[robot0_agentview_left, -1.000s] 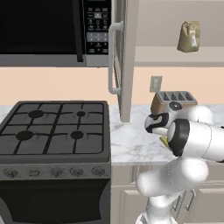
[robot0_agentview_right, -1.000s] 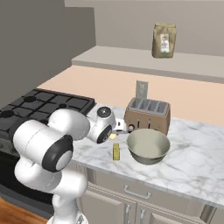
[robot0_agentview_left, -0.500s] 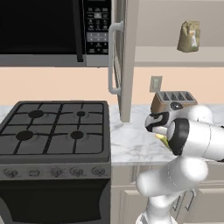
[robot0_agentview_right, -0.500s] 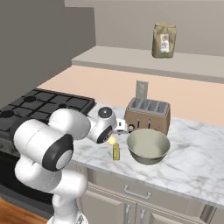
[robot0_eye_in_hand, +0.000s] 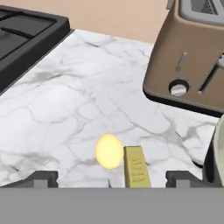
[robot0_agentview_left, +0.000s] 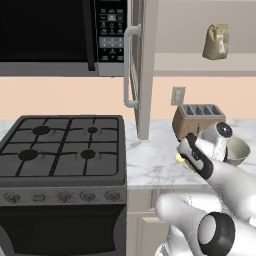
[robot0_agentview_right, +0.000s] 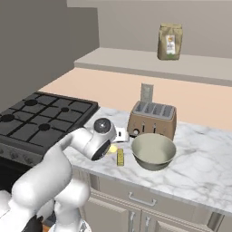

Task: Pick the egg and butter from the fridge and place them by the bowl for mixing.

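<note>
Jaws (robot0_eye_in_hand: 112, 177) spread wide, empty; butter (robot0_eye_in_hand: 136, 167) lying flat between them, touching egg (robot0_eye_in_hand: 109, 151). Egg fragile, rolls; butter soft: pinch flat sides.

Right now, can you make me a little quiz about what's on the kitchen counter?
1. True or false: the egg and the butter both lie on the marble counter.
2. What stands just behind the bowl? A) a kettle B) the brown toaster C) a colander
3. Fill in: in the hand view, the gripper is ____, with nothing between its fingertips.

Key: 1 true; 2 B; 3 open
</note>
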Controlling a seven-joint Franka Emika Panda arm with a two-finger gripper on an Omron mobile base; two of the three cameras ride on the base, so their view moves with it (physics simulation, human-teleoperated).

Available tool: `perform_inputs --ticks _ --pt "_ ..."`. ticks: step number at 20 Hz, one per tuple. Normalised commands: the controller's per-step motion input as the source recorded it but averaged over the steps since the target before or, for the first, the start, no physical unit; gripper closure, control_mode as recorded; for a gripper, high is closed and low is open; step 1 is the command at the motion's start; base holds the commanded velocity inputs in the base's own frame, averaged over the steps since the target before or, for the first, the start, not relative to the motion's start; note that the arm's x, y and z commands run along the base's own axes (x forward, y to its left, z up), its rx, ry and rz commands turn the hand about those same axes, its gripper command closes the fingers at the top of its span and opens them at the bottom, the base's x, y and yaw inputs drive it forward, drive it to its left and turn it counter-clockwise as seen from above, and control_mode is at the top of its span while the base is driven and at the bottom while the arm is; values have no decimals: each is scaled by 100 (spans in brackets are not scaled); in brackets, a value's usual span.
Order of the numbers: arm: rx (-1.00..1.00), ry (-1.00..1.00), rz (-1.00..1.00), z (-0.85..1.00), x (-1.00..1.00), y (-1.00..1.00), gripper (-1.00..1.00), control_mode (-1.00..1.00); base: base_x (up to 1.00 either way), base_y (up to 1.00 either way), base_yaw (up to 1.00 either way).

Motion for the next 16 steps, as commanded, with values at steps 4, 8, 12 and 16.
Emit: perform_inputs --ticks 4,8,12,16 --pt "12 -9 2 33 -100 0 -100 -100 0 0 0" --pt "8 -15 -8 2 -75 -25 -100 -100 0 0 0" --pt "-6 -56 1 28 -72 16 -100 -100 0 0 0" --pt "-17 -66 10 52 -100 59 -100 -100 0 0 0"
